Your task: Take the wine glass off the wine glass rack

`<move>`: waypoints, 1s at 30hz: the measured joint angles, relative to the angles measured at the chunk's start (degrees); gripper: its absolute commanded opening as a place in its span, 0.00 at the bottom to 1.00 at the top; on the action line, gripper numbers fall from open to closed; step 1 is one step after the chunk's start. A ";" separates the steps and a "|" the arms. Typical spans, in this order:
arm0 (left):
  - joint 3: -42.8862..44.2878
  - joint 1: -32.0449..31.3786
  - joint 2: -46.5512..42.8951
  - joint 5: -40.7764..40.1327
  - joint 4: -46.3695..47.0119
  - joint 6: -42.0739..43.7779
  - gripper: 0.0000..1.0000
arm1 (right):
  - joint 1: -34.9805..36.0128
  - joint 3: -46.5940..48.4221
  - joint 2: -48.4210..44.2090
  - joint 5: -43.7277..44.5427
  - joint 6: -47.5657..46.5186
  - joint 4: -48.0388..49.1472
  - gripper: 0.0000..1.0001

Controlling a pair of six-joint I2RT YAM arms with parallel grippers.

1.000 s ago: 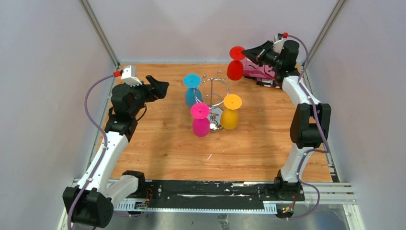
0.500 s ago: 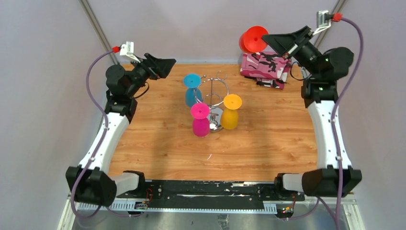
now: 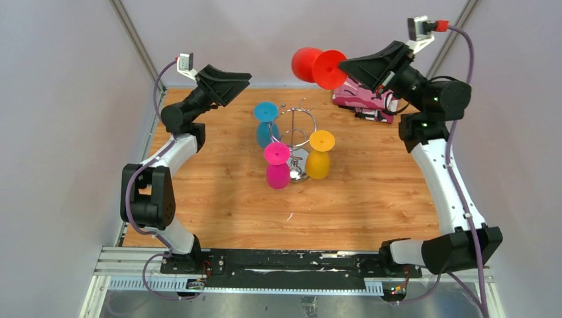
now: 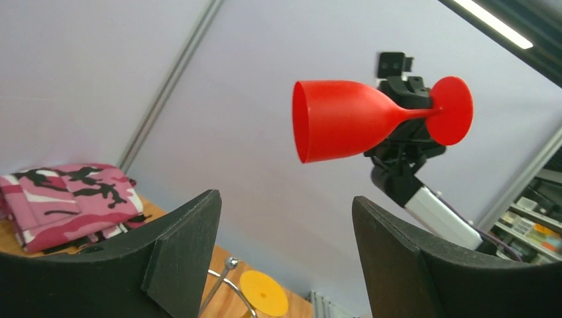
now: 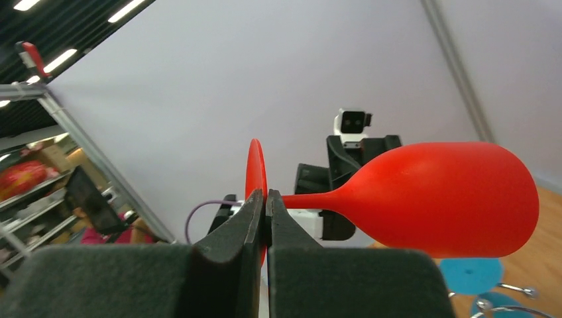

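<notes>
Within the last second the right arm had swung its red plastic wine glass (image 3: 311, 66) up from beside the shiny chrome wire wine glass rack (image 3: 299, 129) and tipped it on its side. It now hung in the air above and behind the rack, bowl pointing toward the left arm. The right gripper (image 5: 266, 205) was clamped on the edge of the foot disc. The left arm had risen too. The left gripper (image 4: 285, 199) stood high to the left of the rack with its fingers spread wide, empty, facing the open mouth of the glass and not touching it.

To my eye that glass was fully clear of the rack's hooks, so the lifting-off looked done, and a hand-over or setting down seemed likely next.

I counted four glasses in all. One was the red one aloft. Three were foot-up on the rack: a blue one (image 3: 266, 122), a pink one (image 3: 277, 165) and a yellow one (image 3: 320, 156). There was one rack on the wooden surface (image 3: 232, 199), and one folded pink camouflage cloth (image 3: 361, 99) behind and to the right of the rack
</notes>
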 measured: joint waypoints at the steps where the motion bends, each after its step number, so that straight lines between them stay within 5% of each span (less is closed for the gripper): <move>1: 0.00 -0.02 0.15 0.50 1.27 -0.90 0.77 | 1.55 0.00 1.09 -0.04 0.94 1.53 0.00; 10: -0.98 -0.07 -1.14 1.81 6.62 -3.78 0.77 | 12.39 1.36 11.65 0.02 8.85 14.47 0.00; 30: -7.58 0.09 -16.31 1.20 6.88 -4.46 0.67 | 17.44 9.20 28.11 5.42 29.00 40.85 0.00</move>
